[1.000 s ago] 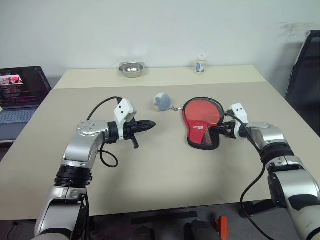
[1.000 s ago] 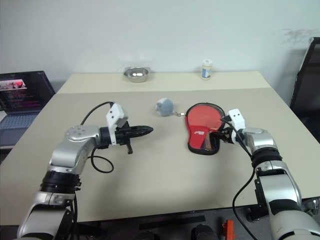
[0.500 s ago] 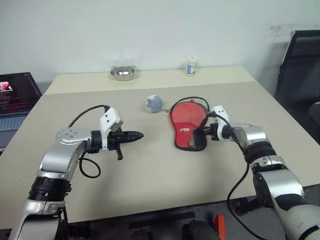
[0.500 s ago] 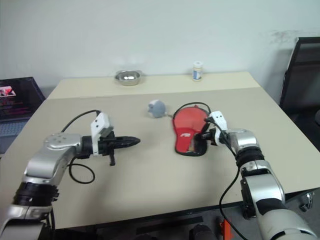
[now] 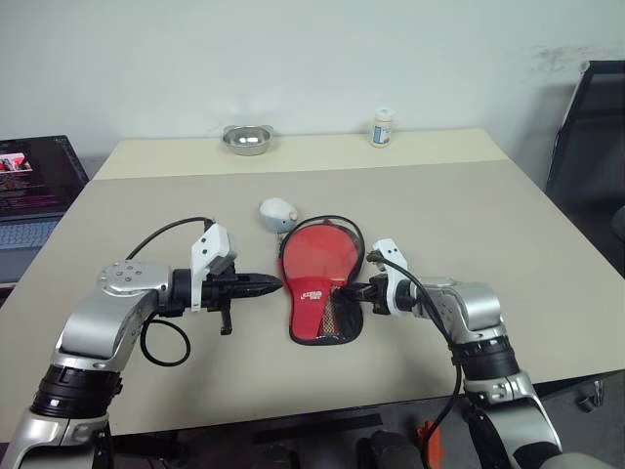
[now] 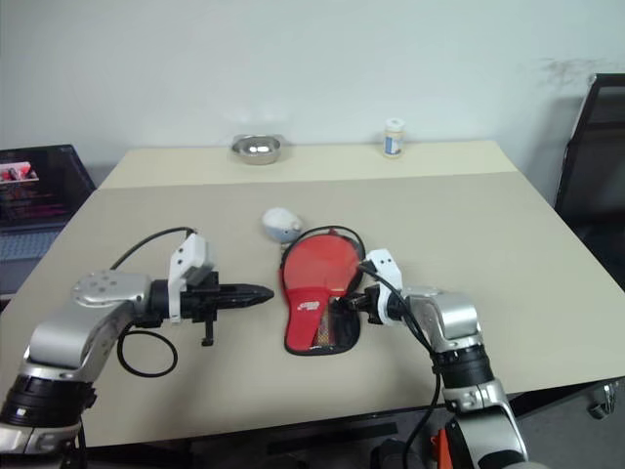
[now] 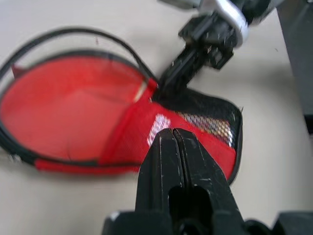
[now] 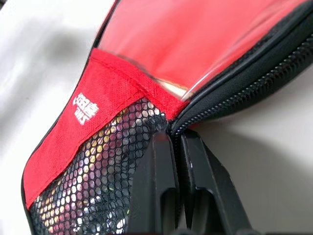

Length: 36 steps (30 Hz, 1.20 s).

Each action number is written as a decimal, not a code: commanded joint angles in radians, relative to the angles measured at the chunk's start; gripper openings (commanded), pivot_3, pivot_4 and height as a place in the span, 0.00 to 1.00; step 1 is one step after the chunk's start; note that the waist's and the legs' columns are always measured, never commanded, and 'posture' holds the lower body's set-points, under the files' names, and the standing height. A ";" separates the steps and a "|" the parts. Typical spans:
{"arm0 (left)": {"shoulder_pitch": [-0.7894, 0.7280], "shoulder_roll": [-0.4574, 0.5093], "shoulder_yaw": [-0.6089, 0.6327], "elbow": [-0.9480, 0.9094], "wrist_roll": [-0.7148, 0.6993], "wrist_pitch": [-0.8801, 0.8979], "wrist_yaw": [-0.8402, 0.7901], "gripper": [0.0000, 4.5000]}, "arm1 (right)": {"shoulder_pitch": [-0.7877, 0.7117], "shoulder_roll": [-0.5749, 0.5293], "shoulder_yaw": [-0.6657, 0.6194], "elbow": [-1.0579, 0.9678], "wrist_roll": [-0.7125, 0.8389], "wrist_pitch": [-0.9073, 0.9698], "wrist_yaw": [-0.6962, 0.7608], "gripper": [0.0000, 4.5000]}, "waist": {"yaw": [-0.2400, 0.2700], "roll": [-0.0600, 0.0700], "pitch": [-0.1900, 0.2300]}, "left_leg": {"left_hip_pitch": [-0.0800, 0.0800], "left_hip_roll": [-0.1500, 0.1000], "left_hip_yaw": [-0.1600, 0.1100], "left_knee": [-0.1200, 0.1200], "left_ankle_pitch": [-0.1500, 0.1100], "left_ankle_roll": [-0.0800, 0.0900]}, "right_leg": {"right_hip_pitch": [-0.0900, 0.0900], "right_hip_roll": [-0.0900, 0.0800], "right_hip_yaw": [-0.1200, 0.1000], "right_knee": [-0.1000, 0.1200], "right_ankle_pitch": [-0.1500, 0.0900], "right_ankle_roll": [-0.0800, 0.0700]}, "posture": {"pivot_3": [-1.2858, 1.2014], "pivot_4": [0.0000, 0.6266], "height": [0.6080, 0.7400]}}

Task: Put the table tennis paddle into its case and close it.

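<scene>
Dragged toward frame centre, case with grey pouch trailing, right gripper pinched on case's zipper edge, left gripper closed, empty, just left of it.

right pincer is clamped on the red case edge mid tabletop, closed left pincer sits just beside it

Case: red paddle-shaped zip pouch with mesh panel, white logo and black trim, lying flat mid-table, zip partly open. Table tennis paddle: red face visible inside.
</scene>
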 commanded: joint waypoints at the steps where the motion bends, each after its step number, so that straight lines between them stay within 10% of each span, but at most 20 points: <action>1: 0.019 0.029 0.001 -0.053 -0.016 -0.004 -0.022 0.00 | 0.045 -0.002 -0.048 -0.168 0.068 0.155 -0.033 0.00 | 0.009 0.000 0.000 | -0.003 0.000 0.000 0.001 0.000 0.000 | -0.003 0.000 0.000 0.001 0.000 0.000 | 0.52 0.24 1.00; 36: 0.098 0.071 -0.032 -0.098 -0.003 -0.034 -0.097 0.00 | 0.216 -0.227 -0.088 -0.376 0.311 0.308 -0.080 0.00 | 0.015 -0.001 0.000 | -0.007 0.000 0.001 0.000 0.000 0.001 | -0.008 0.006 0.001 -0.002 0.000 0.001 | 0.52 0.24 1.00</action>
